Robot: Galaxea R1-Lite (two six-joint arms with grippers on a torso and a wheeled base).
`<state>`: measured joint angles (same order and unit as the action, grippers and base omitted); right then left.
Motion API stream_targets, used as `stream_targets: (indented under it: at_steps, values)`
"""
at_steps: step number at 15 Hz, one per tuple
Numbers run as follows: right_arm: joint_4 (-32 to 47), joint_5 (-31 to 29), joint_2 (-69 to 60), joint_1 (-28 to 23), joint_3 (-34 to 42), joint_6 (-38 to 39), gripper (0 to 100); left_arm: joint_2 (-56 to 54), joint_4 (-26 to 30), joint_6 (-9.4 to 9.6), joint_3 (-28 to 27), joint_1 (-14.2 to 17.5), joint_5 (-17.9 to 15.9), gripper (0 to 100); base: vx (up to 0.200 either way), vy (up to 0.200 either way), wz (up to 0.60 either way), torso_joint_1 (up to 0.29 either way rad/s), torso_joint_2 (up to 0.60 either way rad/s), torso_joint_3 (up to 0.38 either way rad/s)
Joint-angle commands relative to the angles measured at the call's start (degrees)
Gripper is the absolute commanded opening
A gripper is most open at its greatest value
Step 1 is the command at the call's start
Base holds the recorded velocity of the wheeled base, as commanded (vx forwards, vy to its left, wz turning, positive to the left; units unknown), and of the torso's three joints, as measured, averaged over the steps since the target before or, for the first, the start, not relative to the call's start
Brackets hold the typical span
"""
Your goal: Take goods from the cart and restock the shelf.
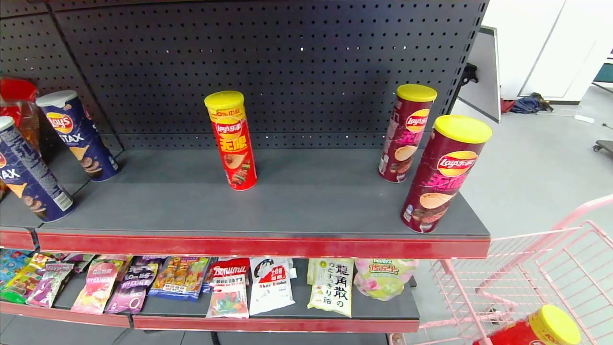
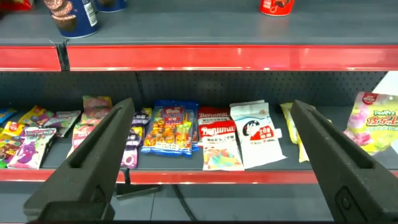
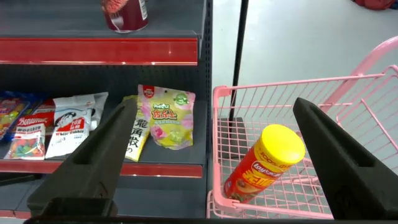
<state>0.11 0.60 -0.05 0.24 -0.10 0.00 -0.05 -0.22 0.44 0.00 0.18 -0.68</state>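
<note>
Head view. The red chip canister [image 1: 539,329] lay in the pink cart [image 1: 503,282], at the basket's near side, yellow lid raised. The cart stood on the robot's right, just past the right end of the top shelf [image 1: 311,201] and lower than it. On that shelf a shelved red canister [image 1: 231,140] stood upright mid-board. The rear maroon canister [image 1: 407,133] and front maroon canister [image 1: 445,173] stood toward the right end, the front one at the front right corner. Bare board lay between the red and maroon tubes.

Left wrist view. The left gripper [image 2: 212,104] was spread wide and held nothing. It faced the lower shelf's snack bags [image 2: 171,127], with no cart ahead of it.

Right wrist view. The right gripper [image 3: 216,102] was also spread wide and empty, facing the cart's rim [image 3: 280,83]. The red chip canister [image 3: 264,165] sat inside the basket, beyond and below the fingertips and within the span of the two fingers – closer to one than the other. Its long axis was tilted, lid uppermost, base down against the wire floor.

Judgement: the right arm is the nearer one – the pick should fall to it, descending into the basket and closing across the tilted tube's body.
</note>
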Motion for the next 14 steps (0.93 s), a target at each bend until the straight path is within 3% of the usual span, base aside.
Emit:
stream_targets:
  at_steps: [1,2,11,14]
  values:
    - [-0.02,0.02,0.05,0.02,0.01,0.00,100,0.05,-0.04,0.00,0.00,-0.01,-0.02,100,0.000,0.000,0.00,0.000,0.00,0.000]
    - [-0.02,0.02,0.05,0.02,0.01,0.00,100,0.05,-0.04,0.00,0.00,-0.09,-0.02,100,0.000,0.000,0.00,0.000,0.00,0.000]
    - [-0.02,0.02,0.05,0.02,0.01,0.09,100,0.05,-0.04,0.00,0.00,-0.01,0.07,100,0.000,0.000,-0.60,0.003,0.00,0.001]
    - [-0.02,0.02,0.05,0.02,0.01,0.09,100,0.05,-0.04,0.00,0.00,-0.09,-0.02,100,0.000,0.000,0.00,0.000,0.00,0.000]
